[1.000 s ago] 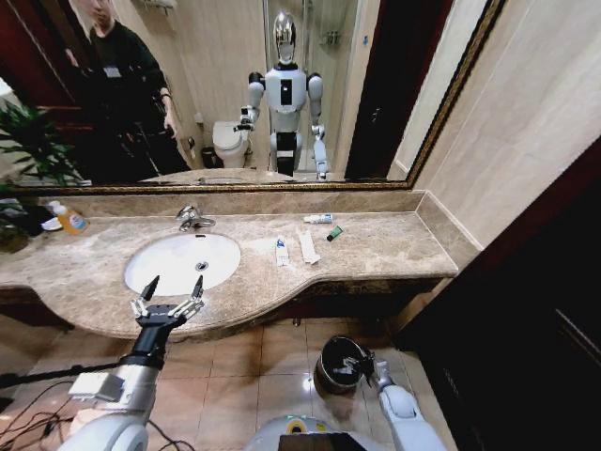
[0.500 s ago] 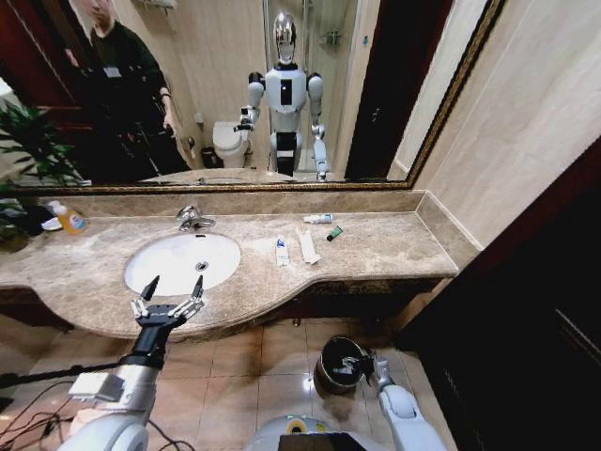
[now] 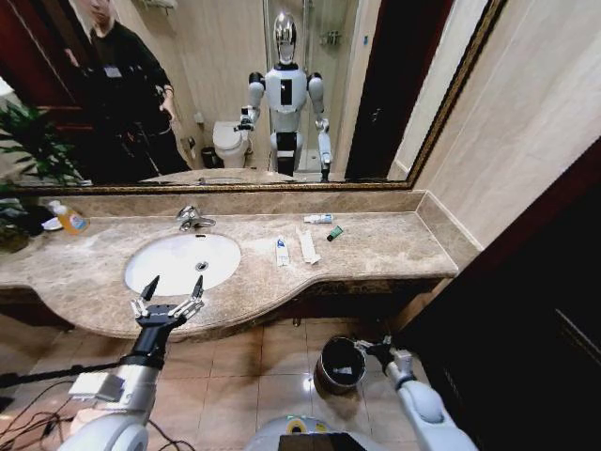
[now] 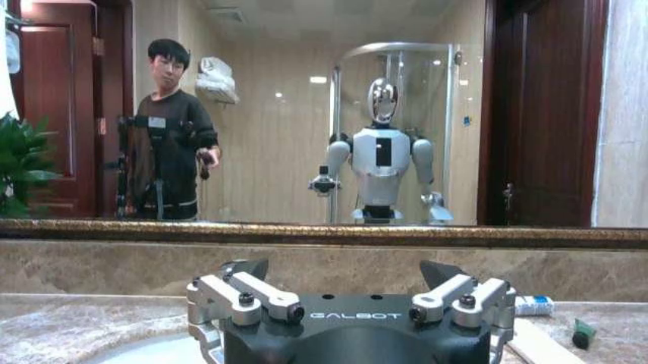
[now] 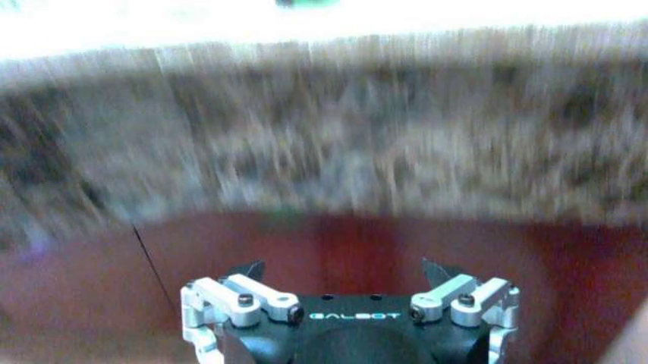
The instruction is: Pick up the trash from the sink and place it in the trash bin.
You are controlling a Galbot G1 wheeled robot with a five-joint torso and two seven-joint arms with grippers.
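Since 1 s ago the right hand (image 3: 373, 349) has shifted off the bin (image 3: 340, 363): it was over the bin's rim, now it sits just past the rim at approx 2 o'clock of the bin, raised well above the floor (image 3: 244, 376), w/ the arm running down to the frame's lower right. Bin, trash and left hand look unchanged. In the right wrist view the right hand (image 5: 342, 267) has its fingers spread apart, nothing between them, facing the front edge of the desk (image 5: 335, 129).

Left hand (image 3: 168, 301) hovers at the desk's front edge, approx 6 o'clock of the sink (image 3: 178, 261), fingers open and empty; the left wrist view shows the left hand (image 4: 344, 267) the same way, wide open.

Trash is on the desk (image 3: 394, 246), not in the sink basin, all at approx 3 o'clock of the sink: a white tube (image 3: 281, 251) w/ blue marks closest to the basin, a long flat white wrapper (image 3: 308, 246) just beside it, a second small tube (image 3: 317, 219) farther back near the mirror (image 3: 235, 94), and a tiny dark-green piece (image 3: 334, 233) next to that one. Faucet (image 3: 192, 218) stands at 12 o'clock of the sink. A bottle of orange liquid (image 3: 69, 221) stands well apart at the desk's far left, by a plant (image 3: 33, 141).
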